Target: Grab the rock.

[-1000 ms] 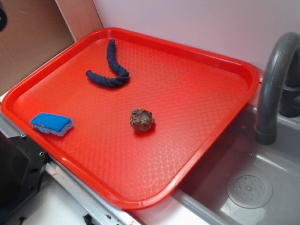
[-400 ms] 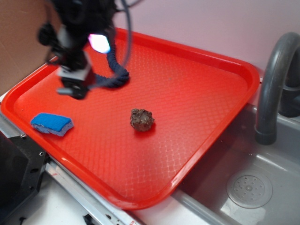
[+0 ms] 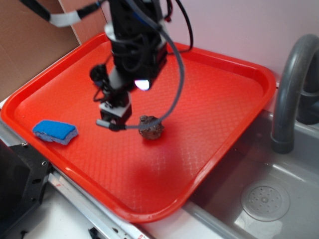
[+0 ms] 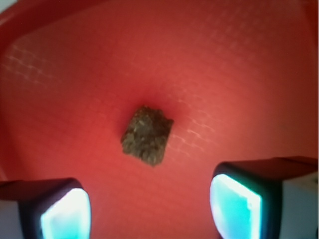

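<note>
The rock (image 3: 151, 127), a small lumpy brown-grey stone, lies near the middle of the red tray (image 3: 214, 99). My gripper (image 3: 121, 124) hangs low over the tray just left of the rock, its jaws open and empty. In the wrist view the rock (image 4: 147, 134) sits ahead of the gripper (image 4: 149, 206), centred between the two glowing fingertips (image 4: 65, 214) but beyond them, with bare tray between the pads.
A blue sponge (image 3: 55, 131) rests by the tray's left edge. The arm hides most of the dark blue rope at the back left. To the right are a grey sink (image 3: 264, 199) and its curved faucet (image 3: 289, 89). A brown board (image 3: 30, 45) stands behind on the left.
The arm came into view from the upper left and swung down and right across the tray, from over the rope to just beside the rock. The rock and the sponge have not moved.
</note>
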`<state>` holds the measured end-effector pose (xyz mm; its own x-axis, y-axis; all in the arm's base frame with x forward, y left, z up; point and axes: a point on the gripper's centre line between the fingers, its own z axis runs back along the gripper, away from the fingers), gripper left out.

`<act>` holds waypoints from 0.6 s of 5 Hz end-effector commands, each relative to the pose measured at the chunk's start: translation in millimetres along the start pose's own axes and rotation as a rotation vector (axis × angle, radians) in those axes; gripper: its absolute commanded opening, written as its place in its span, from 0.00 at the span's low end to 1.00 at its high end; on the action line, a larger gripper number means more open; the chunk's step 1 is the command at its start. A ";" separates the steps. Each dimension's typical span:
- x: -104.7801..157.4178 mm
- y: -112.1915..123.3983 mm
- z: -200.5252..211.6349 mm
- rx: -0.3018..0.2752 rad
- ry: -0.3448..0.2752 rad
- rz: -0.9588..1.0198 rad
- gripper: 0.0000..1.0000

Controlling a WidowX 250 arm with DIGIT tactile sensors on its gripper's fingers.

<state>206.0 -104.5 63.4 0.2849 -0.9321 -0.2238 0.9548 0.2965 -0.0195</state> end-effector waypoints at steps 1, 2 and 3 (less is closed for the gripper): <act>10.2 -6.2 -31.7 0.019 -0.017 -0.043 1.00; 25.6 -7.7 -39.1 0.040 -0.046 -0.038 1.00; 36.7 -9.0 -43.6 0.052 -0.110 0.058 1.00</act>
<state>213.2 -128.3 15.3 0.3387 -0.9304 -0.1405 0.9406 0.3384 0.0267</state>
